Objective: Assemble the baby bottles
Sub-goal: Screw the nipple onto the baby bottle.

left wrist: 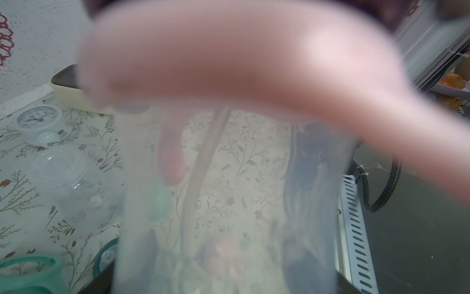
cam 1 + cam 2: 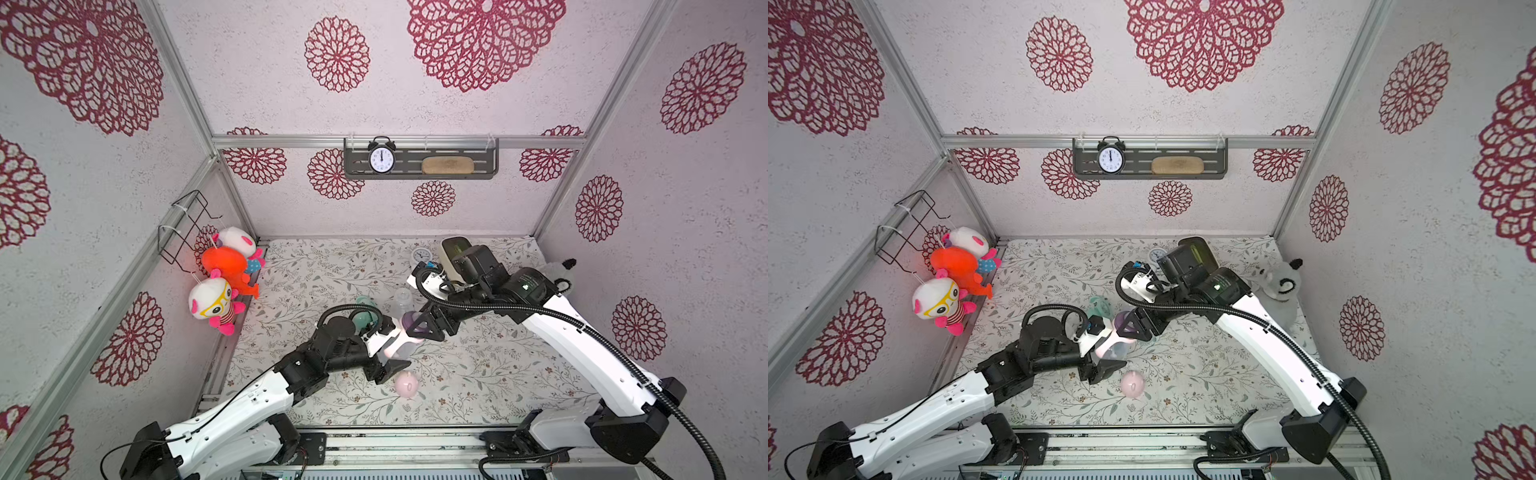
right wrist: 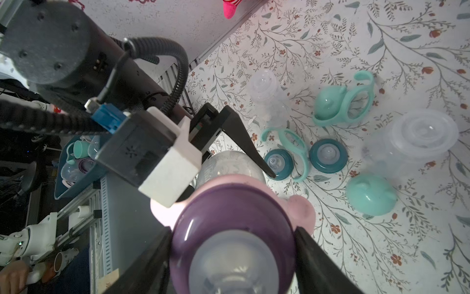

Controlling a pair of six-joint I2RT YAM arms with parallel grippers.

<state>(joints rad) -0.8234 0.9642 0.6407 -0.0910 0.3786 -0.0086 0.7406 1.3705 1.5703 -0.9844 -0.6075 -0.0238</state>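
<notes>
The right gripper (image 3: 232,230) has its jaws pressed against both sides of the purple collar (image 3: 229,201), which sits on top of the pink bottle (image 2: 402,353); the left gripper (image 2: 397,343) clamps that bottle by its clear body at mid-table. Print on that body is too faint to read; only the small white clock (image 1: 38,119) at the far edge and the black one on the wall shelf show numerals. The pink cap (image 2: 406,384) lies just nearer than the left gripper, while the mint caps (image 3: 370,191) and teal collars (image 3: 328,155) beyond sit mostly hidden behind the left arm in both top views.
</notes>
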